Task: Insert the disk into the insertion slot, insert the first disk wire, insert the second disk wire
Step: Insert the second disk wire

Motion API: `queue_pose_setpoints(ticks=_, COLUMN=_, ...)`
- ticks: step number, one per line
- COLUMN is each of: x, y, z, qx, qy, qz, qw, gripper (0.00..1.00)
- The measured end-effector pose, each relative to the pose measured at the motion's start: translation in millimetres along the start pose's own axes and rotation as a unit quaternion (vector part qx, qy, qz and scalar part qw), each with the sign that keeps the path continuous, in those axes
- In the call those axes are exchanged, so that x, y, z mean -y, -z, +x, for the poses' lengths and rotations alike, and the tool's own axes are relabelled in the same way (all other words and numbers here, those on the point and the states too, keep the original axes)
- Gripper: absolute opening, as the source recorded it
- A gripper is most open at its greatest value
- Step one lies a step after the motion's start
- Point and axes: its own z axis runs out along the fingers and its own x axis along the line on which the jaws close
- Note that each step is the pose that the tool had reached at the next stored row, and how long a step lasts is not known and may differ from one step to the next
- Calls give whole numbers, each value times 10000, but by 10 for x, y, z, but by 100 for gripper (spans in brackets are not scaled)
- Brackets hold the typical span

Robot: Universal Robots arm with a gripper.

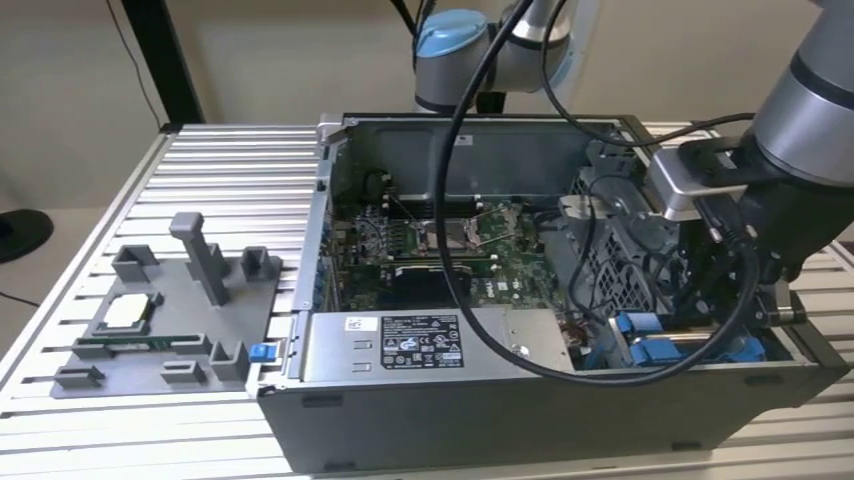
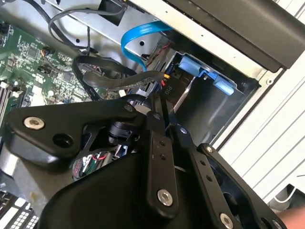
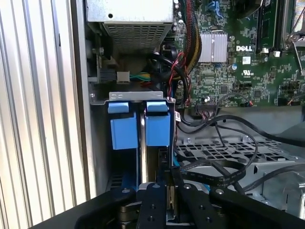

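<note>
The disk (image 3: 142, 160) stands on edge in the insertion slot (image 3: 98, 143), and its blue carrier tabs (image 3: 157, 125) show at the bay's end. In the exterior view those blue tabs (image 1: 651, 340) sit in the case's front corner on the exterior view's right. My gripper (image 3: 169, 185) hangs right over the disk's end. In the second wrist view its fingers (image 2: 157, 143) meet at a black wire connector (image 2: 167, 90), and the gripper (image 2: 167, 121) looks shut on it. A black flat wire (image 2: 114, 81) runs off from that connector.
The open computer case (image 1: 534, 400) lies on a slatted table (image 1: 227, 170). Inside are the motherboard (image 1: 441, 240), the grey power supply (image 1: 414, 345) and a perforated cage (image 3: 228, 148) crossed by loose black cables. A blue ribbon cable (image 2: 138, 33) loops nearby. A grey fixture (image 1: 160, 320) lies beside the case.
</note>
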Motion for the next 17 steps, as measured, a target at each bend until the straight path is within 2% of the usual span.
queue_pose_setpoints(ticks=2, x=1, y=-2, z=0, qx=-2, qy=1, qz=0, qw=10000, gripper=0)
queue_pose_setpoints(ticks=5, x=-3, y=-44, z=5, qx=-12, qy=1, qz=1, qw=10000, gripper=0)
queue_pose_setpoints(ticks=7, x=-5, y=-61, z=6, qx=-5, qy=0, qz=0, qw=10000, gripper=0)
queue_pose_setpoints(ticks=8, x=-7, y=-68, z=6, qx=6, qy=-1, qz=-1, qw=10000, gripper=100)
queue_pose_setpoints(ticks=10, x=-4, y=-50, z=4, qx=16, qy=-1, qz=-3, qw=10000, gripper=100)
queue_pose_setpoints(ticks=12, x=5, y=52, z=-5, qx=1, qy=0, qz=-2, qw=10000, gripper=100)
queue_pose_setpoints(ticks=17, x=24, y=281, z=-28, qx=1, qy=0, qz=-2, qw=10000, gripper=100)
